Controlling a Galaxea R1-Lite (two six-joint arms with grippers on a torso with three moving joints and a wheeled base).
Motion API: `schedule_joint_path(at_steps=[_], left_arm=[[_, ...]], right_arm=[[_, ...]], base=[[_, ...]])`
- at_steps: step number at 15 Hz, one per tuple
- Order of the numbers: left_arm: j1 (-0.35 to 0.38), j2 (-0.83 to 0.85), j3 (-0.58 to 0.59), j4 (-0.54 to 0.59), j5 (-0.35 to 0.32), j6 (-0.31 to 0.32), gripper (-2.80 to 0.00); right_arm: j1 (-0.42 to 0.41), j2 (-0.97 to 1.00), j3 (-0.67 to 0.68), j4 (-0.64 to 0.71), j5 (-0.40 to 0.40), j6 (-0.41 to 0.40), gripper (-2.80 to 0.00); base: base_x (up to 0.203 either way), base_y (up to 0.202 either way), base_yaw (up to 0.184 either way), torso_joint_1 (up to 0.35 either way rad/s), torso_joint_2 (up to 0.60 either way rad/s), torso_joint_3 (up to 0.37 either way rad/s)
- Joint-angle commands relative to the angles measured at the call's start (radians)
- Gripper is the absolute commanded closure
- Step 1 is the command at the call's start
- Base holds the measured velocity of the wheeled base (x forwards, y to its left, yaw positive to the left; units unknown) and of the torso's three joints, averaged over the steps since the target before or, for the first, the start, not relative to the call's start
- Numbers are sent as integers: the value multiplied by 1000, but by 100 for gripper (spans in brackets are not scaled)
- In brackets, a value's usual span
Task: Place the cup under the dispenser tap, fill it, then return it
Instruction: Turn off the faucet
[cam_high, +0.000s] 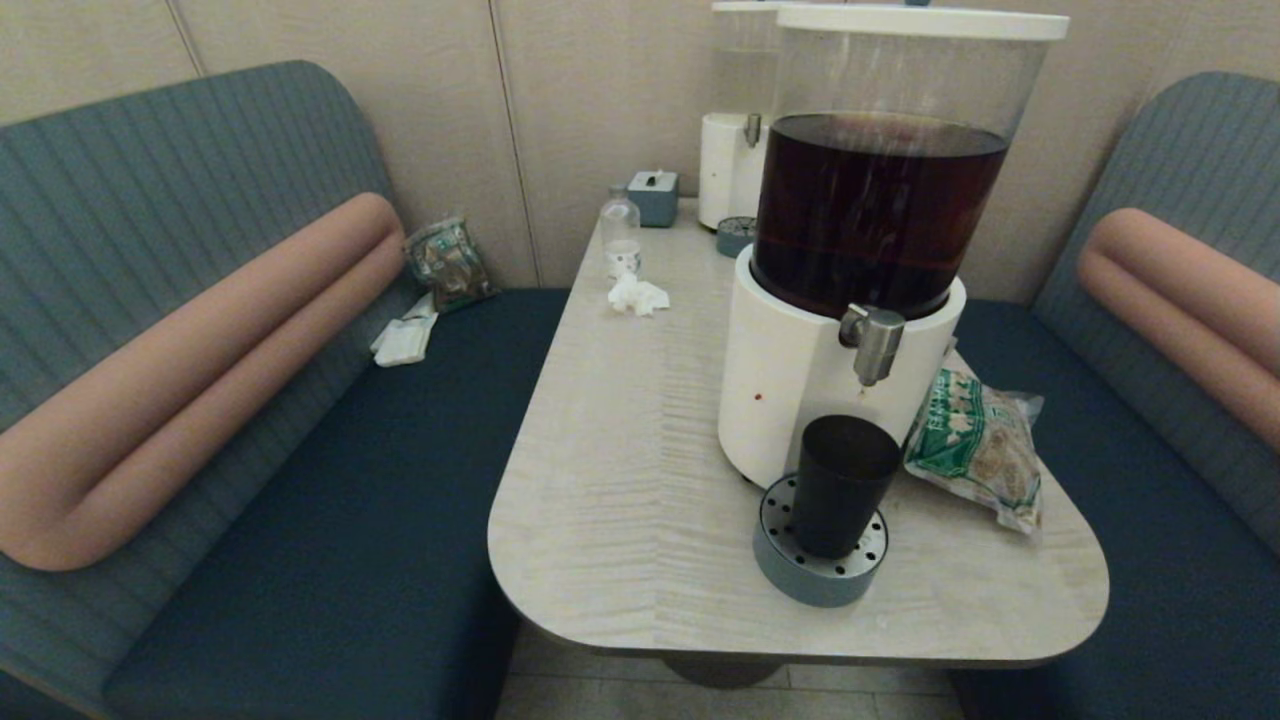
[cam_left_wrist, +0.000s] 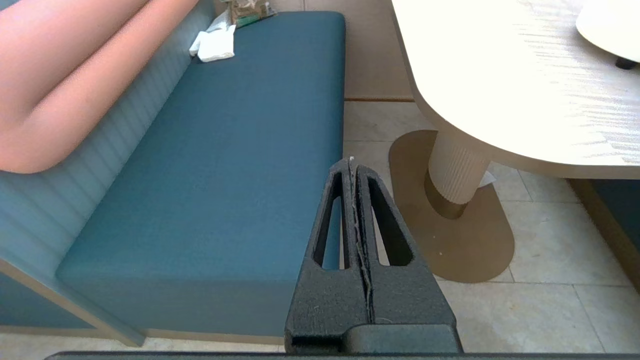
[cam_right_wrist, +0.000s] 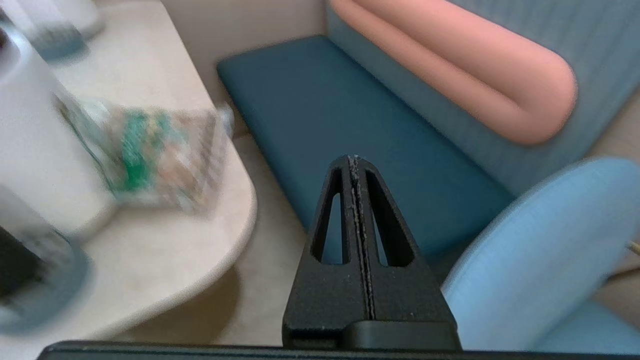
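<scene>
L pincer (cam_left_wrist: 352, 162) pressed together, empty, off the bench (cam_left_wrist: 500, 75), over seat edge. Cup (cam_high: 842, 485) upright on drip tray (cam_high: 815, 575) under tap (cam_high: 873, 342). R pincer (cam_right_wrist: 354, 160) likewise together, empty, bench to one side of it.

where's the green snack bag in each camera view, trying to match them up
Head view: the green snack bag lies on the table's right side, against the big dispenser's white base, beside the cup.
Left wrist view: not in it.
Right wrist view: blurred, on the table near its rounded edge, next to the white base.
Shared landmark: the pale table, seen in all three views.
</scene>
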Motion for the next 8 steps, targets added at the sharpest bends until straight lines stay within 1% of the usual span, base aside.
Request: schedule_joint_path(at_steps=[1, 2, 3, 4, 6, 7, 8], left_arm=[[0, 1, 0, 1, 1, 6, 0], [0, 1, 0, 1, 1, 4, 0], [0, 1, 0, 1, 0, 7, 0], [0, 1, 1, 0, 0, 8, 0], [-1, 1, 2, 1, -2, 12, 0], [0, 0, 2, 1, -5, 11, 0], [0, 0, 0, 3, -6, 10, 0]], right_arm=[[-41, -112, 149, -37, 23, -8, 0], [-41, -138, 229, -79, 55, -20, 0], [-38, -198, 314, -135, 126, -51, 0], [-37, -257, 417, -207, 220, -89, 0], [-35, -293, 593, -455, 365, -153, 0], [-34, -301, 662, -533, 444, -205, 0], [-34, -306, 721, -578, 493, -261, 0]], base=[[0, 0, 0, 0, 0, 0], [0, 0, 0, 0, 0, 0], [0, 0, 0, 0, 0, 0], [0, 0, 0, 0, 0, 0], [0, 0, 0, 0, 0, 0], [0, 0, 0, 0, 0, 0], [0, 0, 0, 0, 0, 0]])
